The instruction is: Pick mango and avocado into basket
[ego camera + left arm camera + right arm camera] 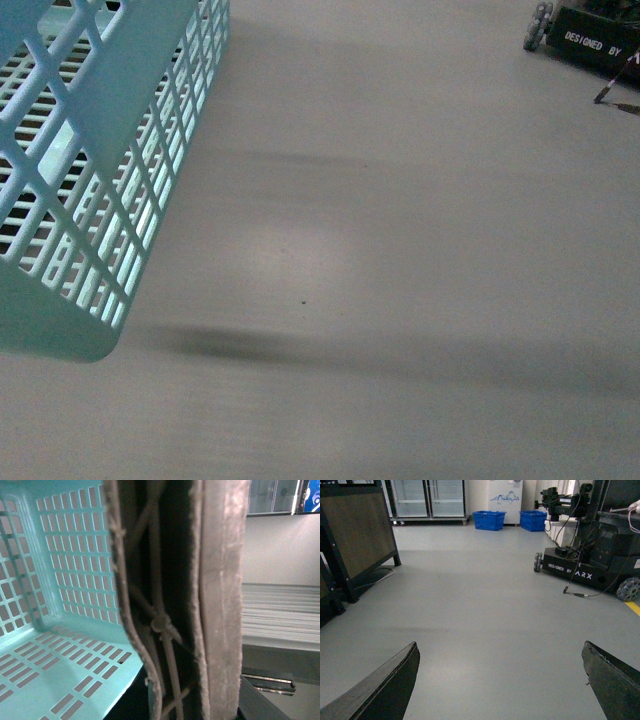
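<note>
Holding nothing: right pincer [500, 647], fingers spread wide, only grey floor [480, 610] beneath. Left pincer's black fingers just in sight; grey-brown handles [220, 605] and zip tie [161, 625] fill its wrist view, so cannot tell its grip. At front-view left, basket [100, 150] looks lifted off floor, shadow below. Light turquoise, slotted lattice walls and floor; interior empty where visible. No mango, no avocado in any view. Judgement: nothing loaded, both picks remain.

Right gripper [500, 644], two matte black wedge-shaped fingers [380, 695], tapering tips, faintly scuffed pale edges
</note>
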Motion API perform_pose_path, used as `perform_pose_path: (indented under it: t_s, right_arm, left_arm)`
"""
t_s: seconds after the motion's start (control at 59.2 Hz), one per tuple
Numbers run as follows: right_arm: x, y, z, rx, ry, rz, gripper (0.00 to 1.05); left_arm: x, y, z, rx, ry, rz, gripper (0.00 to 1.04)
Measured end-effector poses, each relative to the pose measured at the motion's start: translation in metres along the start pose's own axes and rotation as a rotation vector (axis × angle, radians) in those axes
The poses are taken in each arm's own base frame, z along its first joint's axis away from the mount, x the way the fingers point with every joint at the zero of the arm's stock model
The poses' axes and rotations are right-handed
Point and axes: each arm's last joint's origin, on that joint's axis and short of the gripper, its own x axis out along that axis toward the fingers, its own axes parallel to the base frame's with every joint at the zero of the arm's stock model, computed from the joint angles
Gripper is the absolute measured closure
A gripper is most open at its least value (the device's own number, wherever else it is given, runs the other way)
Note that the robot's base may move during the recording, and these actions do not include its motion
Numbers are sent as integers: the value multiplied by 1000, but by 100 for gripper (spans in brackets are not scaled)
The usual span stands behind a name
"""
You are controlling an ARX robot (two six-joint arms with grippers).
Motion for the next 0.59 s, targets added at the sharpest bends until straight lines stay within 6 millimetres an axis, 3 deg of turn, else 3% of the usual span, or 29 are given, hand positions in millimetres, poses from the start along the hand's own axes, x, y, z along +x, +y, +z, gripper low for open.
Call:
perform_pose_path:
  t_s: [0.592]
  right_arm:
    - [0,0,0,0,0,0,8]
  left_arm:
    - [1,3,0,3,1,9,87]
